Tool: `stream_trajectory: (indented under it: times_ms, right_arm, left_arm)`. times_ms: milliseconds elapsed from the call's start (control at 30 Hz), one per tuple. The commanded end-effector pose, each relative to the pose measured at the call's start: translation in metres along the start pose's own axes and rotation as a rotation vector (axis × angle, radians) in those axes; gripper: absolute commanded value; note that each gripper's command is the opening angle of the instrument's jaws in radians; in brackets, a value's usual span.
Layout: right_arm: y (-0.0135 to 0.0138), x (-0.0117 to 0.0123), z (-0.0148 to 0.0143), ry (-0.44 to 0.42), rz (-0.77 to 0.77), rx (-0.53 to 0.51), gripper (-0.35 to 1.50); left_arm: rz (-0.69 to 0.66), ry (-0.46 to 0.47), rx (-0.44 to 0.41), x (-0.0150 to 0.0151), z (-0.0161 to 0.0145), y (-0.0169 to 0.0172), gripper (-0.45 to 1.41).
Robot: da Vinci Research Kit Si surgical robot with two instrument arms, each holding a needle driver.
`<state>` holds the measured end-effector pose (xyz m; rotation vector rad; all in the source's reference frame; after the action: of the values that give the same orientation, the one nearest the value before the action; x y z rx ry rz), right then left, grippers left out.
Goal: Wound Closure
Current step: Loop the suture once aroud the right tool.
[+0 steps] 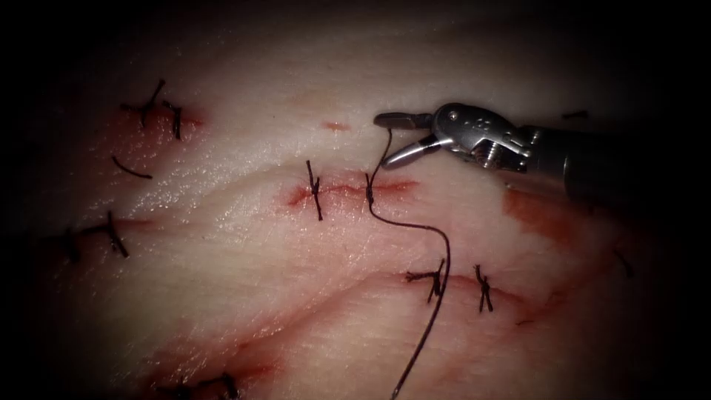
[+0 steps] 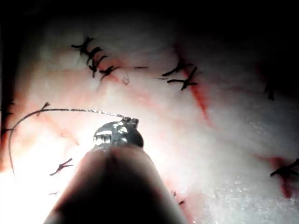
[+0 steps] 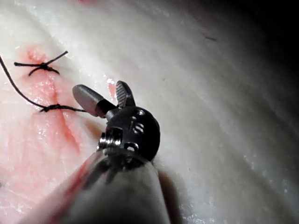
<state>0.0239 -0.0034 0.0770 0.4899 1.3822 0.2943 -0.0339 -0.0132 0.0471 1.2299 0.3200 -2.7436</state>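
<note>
While the right tool (image 1: pixel 396 139) is seen in the upper right of the endoscope frame, its two jaws are spread apart and nothing is gripped between them. One strand of the thread (image 1: pixel 415 225) rises between these parted jaws from a knot (image 1: pixel 369 191) on the central cut (image 1: pixel 348 190), just left of the tool. From this knot the thread is led in a curve to the right and then down to the lower edge of the frame. A finished stitch (image 1: pixel 315 190) is seen on the same cut, further left. The left tool (image 2: pixel 122 128) is seen in its wrist view with a shiny strand of thread (image 2: pixel 70 111) at its tip; whether its jaws are clenched cannot be told. The needle cannot be made out.
</note>
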Motion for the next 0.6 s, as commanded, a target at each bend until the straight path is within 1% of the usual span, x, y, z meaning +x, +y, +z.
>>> stream_trajectory:
  times_ms: [33, 67, 167, 233, 267, 300, 333, 367, 433, 467, 500, 600]
  right_arm:
    - [0.0007, 0.0009, -0.0003, 0.023, -0.018, -0.046, 1.32]
    - [0.0005, 0.0014, -0.0013, 0.034, -0.04, -0.089, 1.35]
    - [0.0003, 0.0022, -0.003, 0.068, -0.077, -0.174, 1.4]
    - [0.0001, 0.0029, -0.0043, 0.094, -0.099, -0.242, 1.43]
    - [0.0, 0.0036, -0.0053, 0.115, -0.122, -0.295, 1.47]
    - [-0.0002, 0.0038, -0.0056, 0.115, -0.138, -0.314, 1.47]
    - [-0.0005, 0.0042, -0.0059, 0.122, -0.142, -0.304, 1.42]
    - [-0.0012, 0.0045, -0.0059, 0.13, -0.15, -0.278, 1.11]
    - [-0.002, 0.0046, -0.0057, 0.136, -0.153, -0.266, 0.48]
    - [-0.0025, 0.0046, -0.0053, 0.142, -0.157, -0.253, -0.14]
    - [-0.003, 0.0045, -0.005, 0.14, -0.161, -0.243, -0.35]
    - [-0.0053, 0.0037, -0.0025, 0.135, -0.172, -0.232, -0.35]
  left_arm:
    - [0.003, -0.021, 0.035, -0.0002, -0.0003, -0.0015, -0.45]
    - [-0.009, -0.066, 0.096, -0.001, -0.0021, -0.0041, -0.45]
    - [-0.02, -0.084, 0.166, -0.0024, -0.0038, -0.0069, -0.45]
    - [-0.025, -0.094, 0.195, -0.0033, -0.0044, -0.0081, -0.45]
    - [-0.02, -0.123, 0.215, -0.0043, -0.0046, -0.0091, -0.45]
    - [-0.025, -0.135, 0.224, -0.0047, -0.0046, -0.0094, -0.45]
    - [-0.023, -0.15, 0.236, -0.0052, -0.0045, -0.0098, -0.45]
    - [-0.019, -0.175, 0.253, -0.0059, -0.0043, -0.0104, -0.45]
    - [-0.025, -0.172, 0.259, -0.0065, -0.004, -0.0112, -0.45]
    - [-0.024, -0.165, 0.261, -0.0067, -0.0039, -0.0115, -0.45]
    - [-0.028, -0.16, 0.265, -0.0069, -0.0038, -0.0119, -0.45]
    - [-0.059, -0.155, 0.303, -0.0084, -0.0035, -0.0143, -0.45]
